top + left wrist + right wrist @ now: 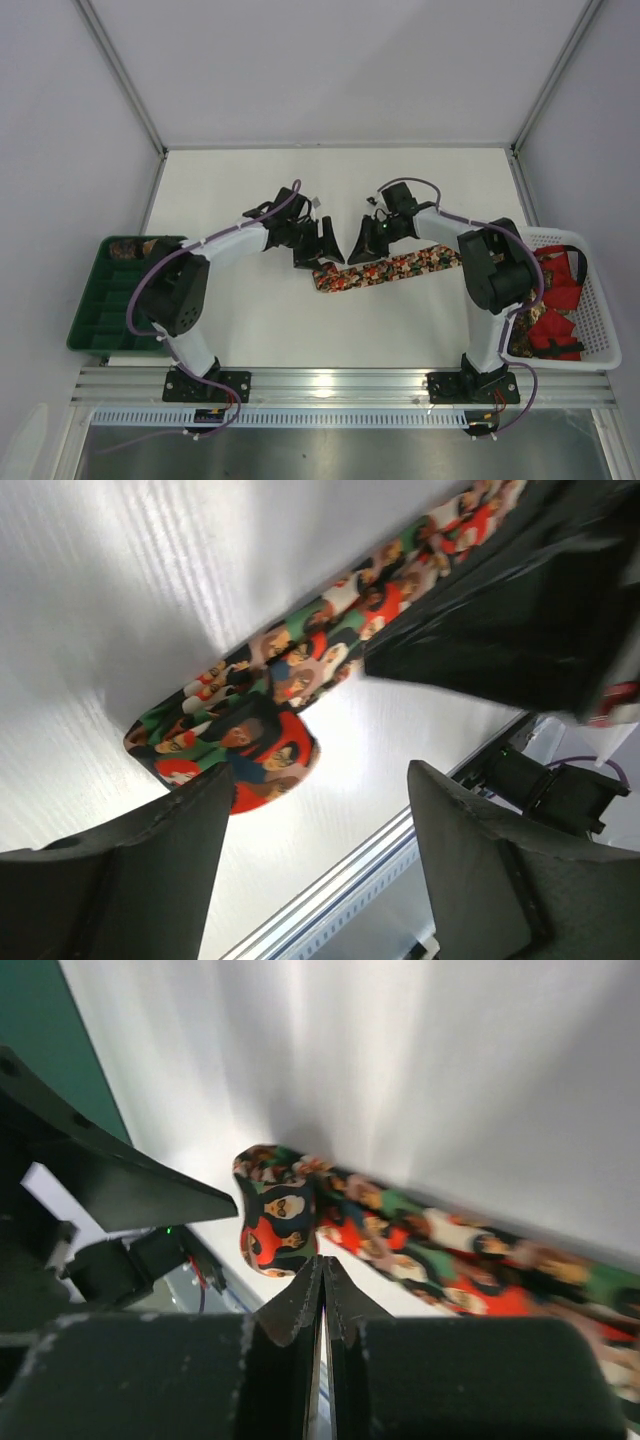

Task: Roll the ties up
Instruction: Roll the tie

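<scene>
One tie (pixel 395 267) lies near the middle of the table (pixel 432 181), its left end curled over and its right end hidden behind the right arm. The left gripper (pixel 320 775) is spread wide over the curled end, holding nothing. The right gripper (pixel 322 1272) is pressed closed beside it, and whether its tips touch the fabric cannot be told.

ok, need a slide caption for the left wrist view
Left gripper, jaws open, at the folded-over end of the patterned tie on the white table.
</scene>
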